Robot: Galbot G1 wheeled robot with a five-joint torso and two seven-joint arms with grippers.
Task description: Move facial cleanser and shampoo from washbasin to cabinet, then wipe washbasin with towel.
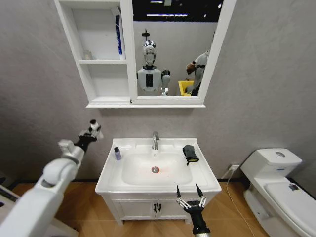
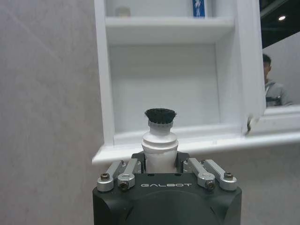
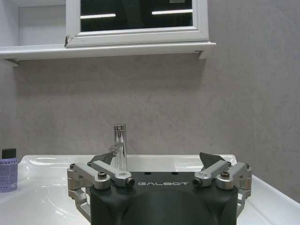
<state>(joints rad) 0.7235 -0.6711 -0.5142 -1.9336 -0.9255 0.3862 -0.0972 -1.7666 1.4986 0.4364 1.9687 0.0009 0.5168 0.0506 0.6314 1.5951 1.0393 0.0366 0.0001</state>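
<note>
Holding a white bottle with a black cap (image 2: 160, 136) between its clenched fingers, the left gripper (image 1: 92, 129) is raised to the left of the washbasin (image 1: 113, 178), below and left of the cabinet (image 1: 74, 44). In the left wrist view the bottle stands upright in the gripper (image 2: 160, 161), its cap facing the cabinet's lowest compartment, not yet inside it.

The cabinet hangs on the far wall, joined on its right side to a white-framed mirror (image 1: 170, 49). A blue and white tube (image 1: 118, 34) stands at the right of an upper compartment, and a small pale object (image 1: 88, 55) sits on the same shelf to the left; what it is cannot be told.

On the washbasin, a small purple bottle with a dark cap (image 1: 117, 153) stands on the left rim, well apart from the chrome tap (image 1: 155, 140) at the far middle. The red-ringed drain (image 1: 155, 169) lies in the bowl. The towel (image 1: 190, 153), dark and crumpled, rests on the right rim, near the far corner.

The right gripper (image 1: 191, 195) hangs at the near edge of the washbasin, right of centre, its fingers spread apart and empty. In the right wrist view it (image 3: 159, 171) faces the tap (image 3: 119, 145), with the purple bottle (image 3: 8, 169) off to one side.

A white toilet (image 1: 276, 187) stands to the right of the washbasin.
</note>
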